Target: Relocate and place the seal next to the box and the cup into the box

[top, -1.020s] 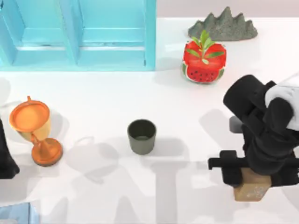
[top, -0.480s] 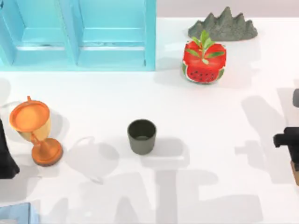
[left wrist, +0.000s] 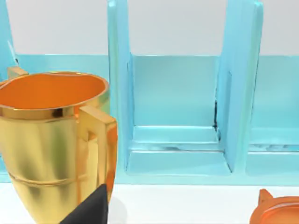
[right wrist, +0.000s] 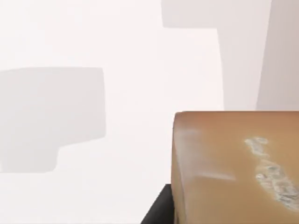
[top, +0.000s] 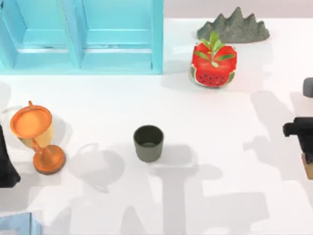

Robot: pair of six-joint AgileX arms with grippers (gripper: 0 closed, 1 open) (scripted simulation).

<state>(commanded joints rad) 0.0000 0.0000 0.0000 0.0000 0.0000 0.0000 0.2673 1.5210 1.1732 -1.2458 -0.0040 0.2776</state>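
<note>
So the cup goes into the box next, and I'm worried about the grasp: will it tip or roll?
The cup stands upright on the table; squat and barely tapered, so tipping seems unlikely. Knocked over, its round wall would probably roll. It looks rigid; the smooth sides could slip.

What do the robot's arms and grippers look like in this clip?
Little of them is in frame. The left arm is a matte black, angular shape at the top view's left edge. The right gripper at the right edge is black and blocky, with a dark grey rounded part above it. No cables or markings are visible.
</note>
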